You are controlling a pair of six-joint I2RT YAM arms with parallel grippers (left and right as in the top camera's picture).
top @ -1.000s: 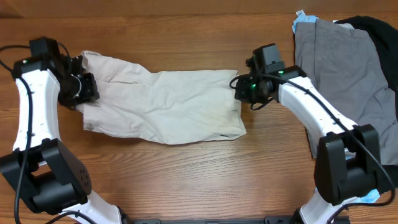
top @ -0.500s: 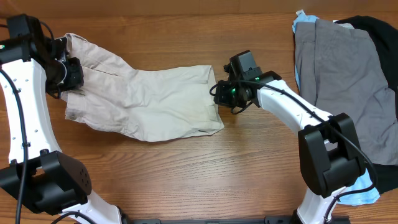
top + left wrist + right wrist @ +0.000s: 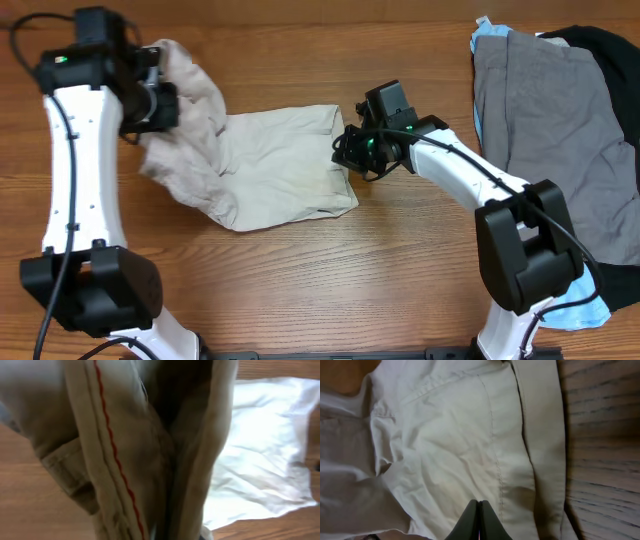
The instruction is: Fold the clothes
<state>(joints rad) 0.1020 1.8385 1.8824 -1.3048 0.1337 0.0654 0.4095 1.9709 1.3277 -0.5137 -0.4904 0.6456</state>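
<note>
We see the beige shorts (image 3: 270, 165) lying across the middle of the wooden table (image 3: 300, 290), flat at their right end and bunched up high at their left. There the left gripper (image 3: 158, 100) has them raised off the wood. Its fingers are buried in the cloth, closed on the fabric that hangs from them (the left wrist view is almost all drooping fabric, with a line of red stitching (image 3: 112, 445) running down it). The right gripper (image 3: 345, 152) sits at the shorts' right edge, its fingers (image 3: 470, 522) pressed tight together above the pale cloth just beside the edge band. Well apart, at the table's far right, a grey garment (image 3: 550, 110) lies over a light blue one (image 3: 484, 38), with a black one (image 3: 600, 45) at the top corner.
</note>
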